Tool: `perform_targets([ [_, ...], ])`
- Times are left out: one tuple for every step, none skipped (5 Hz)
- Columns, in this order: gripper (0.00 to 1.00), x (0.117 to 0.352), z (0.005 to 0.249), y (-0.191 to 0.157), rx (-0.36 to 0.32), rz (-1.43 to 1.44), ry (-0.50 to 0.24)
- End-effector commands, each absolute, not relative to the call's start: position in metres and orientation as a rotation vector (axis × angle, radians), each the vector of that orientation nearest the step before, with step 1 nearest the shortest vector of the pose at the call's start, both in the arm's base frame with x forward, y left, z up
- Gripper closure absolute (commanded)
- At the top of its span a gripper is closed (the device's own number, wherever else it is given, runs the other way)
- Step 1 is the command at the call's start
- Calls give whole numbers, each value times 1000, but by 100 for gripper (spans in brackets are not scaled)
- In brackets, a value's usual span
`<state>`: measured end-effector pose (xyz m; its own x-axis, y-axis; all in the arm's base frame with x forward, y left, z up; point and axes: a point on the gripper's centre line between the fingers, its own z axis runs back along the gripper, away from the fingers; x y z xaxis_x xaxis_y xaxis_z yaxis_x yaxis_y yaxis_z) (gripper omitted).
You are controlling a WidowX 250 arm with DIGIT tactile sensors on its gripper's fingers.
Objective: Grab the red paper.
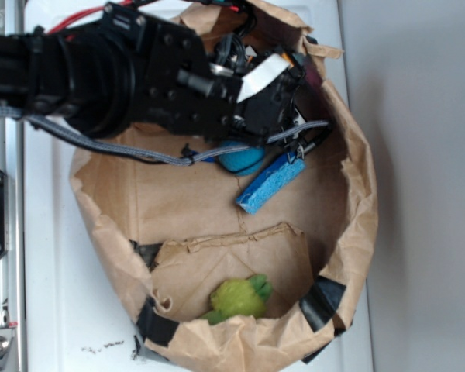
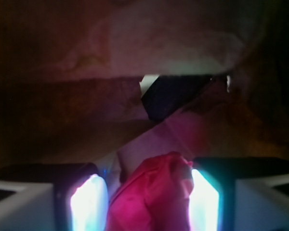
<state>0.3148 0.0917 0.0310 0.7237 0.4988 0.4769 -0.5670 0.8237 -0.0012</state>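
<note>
In the wrist view you see the red paper (image 2: 151,195) sitting between the two glowing fingers (image 2: 89,204), a wrinkly wad that runs from the bottom edge of the frame up toward the middle, long axis roughly along the fingers, its rounded top end pointing away from the camera and leaning a bit to the right finger. Your gripper (image 2: 147,202) is partly open, jaws set about as wide as the wad; the right side of the paper looks to touch the right finger, the left side looks close to the left finger, but you can't tell whether it is really clamped. Beyond the wad you get dim brown paper and a dark patch of black tape (image 2: 171,96). In the exterior view the red paper is hidden under the arm; the gripper (image 1: 294,116) is down inside the brown paper bag (image 1: 349,225), at its upper wall. Just below it lie a blue ball (image 1: 244,159) and a blue sponge (image 1: 270,184), near each other. A green toy (image 1: 240,298) lies well apart at the bag's lower end.
</note>
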Motion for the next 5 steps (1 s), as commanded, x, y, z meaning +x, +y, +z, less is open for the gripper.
perform_targets([
  [100,319,76,100,86,614,-509],
  [100,311,94,97,30,600,-480],
  [100,302,124,96,-49,589,-431],
  [100,299,139,99,-100,577,-394],
  [100,297,147,102,-124,569,-370],
])
